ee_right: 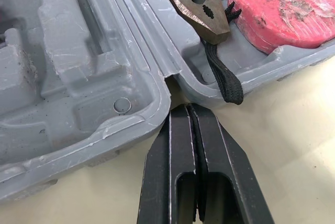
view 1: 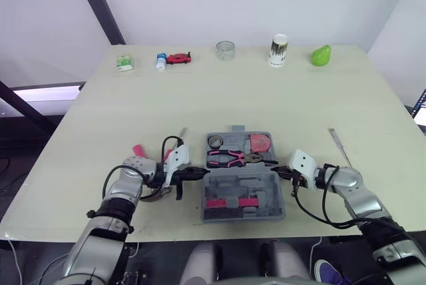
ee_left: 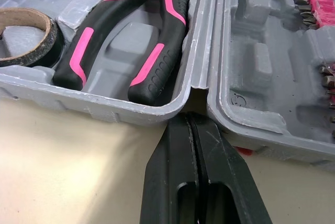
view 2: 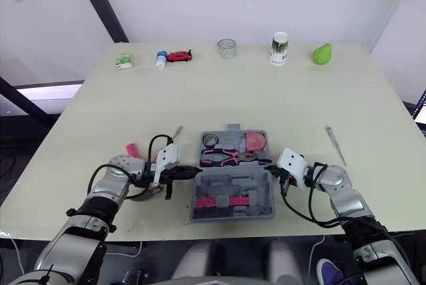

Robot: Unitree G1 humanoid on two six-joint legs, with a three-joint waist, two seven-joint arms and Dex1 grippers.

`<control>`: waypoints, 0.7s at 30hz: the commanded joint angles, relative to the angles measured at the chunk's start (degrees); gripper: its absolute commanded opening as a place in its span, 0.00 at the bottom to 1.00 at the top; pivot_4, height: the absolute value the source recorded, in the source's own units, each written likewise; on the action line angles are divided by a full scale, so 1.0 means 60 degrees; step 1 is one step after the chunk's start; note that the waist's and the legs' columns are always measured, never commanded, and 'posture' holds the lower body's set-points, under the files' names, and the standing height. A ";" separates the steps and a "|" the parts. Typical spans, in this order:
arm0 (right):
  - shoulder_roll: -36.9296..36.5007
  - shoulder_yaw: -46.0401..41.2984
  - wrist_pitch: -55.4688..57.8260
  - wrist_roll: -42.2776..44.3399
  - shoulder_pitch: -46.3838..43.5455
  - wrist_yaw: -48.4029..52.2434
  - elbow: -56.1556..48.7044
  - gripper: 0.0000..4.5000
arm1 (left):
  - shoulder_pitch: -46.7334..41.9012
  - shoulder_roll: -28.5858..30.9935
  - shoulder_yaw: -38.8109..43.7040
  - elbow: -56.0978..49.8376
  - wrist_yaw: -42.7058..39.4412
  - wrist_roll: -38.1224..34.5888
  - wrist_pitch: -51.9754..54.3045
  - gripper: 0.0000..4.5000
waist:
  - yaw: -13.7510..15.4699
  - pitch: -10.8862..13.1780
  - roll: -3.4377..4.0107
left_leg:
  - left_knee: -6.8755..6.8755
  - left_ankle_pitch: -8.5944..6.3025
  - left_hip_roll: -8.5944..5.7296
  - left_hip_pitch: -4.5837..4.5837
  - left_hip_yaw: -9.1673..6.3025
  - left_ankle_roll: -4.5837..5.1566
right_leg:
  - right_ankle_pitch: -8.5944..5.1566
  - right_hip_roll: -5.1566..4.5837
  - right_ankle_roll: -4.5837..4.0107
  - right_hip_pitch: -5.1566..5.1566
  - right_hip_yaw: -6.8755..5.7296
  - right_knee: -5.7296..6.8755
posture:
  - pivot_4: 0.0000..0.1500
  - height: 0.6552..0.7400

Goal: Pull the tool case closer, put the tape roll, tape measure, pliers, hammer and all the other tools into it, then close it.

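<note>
Left gripper (ee_left: 189, 116) has its two fingers pressed together with nothing between them, tips at the notch where the two halves of the case (view 1: 263, 188) meet on its left side. Right gripper (ee_right: 188, 108) is closed the same way, also empty, tips at the matching notch on the case's right side.

Lying open and flat, the case sits near the table's (view 1: 266, 98) front edge, midway between the two arms. Its far half holds the tape roll (view 1: 214, 141) in the left corner, the pliers (view 1: 229, 158) with pink and black handles lying across the middle, and the pink tape measure (view 1: 259, 144) in the right corner. A black strap (ee_right: 222, 77) hangs from the tape measure over the rim. In the near half, a pink bit holder (view 1: 229, 202) sits in the moulded tray.

Outside the case, a pink handle (view 1: 138, 149) shows just behind the left arm, and a thin tool (view 1: 182, 132) lies near the case's far left corner. Another slim tool (view 1: 338, 144) lies well to the right, beyond the right arm.

Along the far edge stand a green packet (view 1: 124, 62), a small bottle (view 1: 160, 61), a red toy car (view 1: 178, 58), a clear jar (view 1: 225, 50), a cup (view 1: 279, 50) and a green pear (view 1: 321, 55).
</note>
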 commanded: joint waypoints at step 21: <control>0.0250 0.0169 -0.0004 0.0215 0.0161 0.0179 -0.0706 0.01 | 0.0017 0.0153 0.0103 0.0012 0.0057 0.0008 -0.0194 0.00 | -0.0023 0.0000 0.0000 | 0.0000 0.0000 0.0002 0.0000 -0.0001 0.0000 | 0.0000 0.0004 0.0000 -0.0001 0.0001 -0.0001 | 1.00 1.00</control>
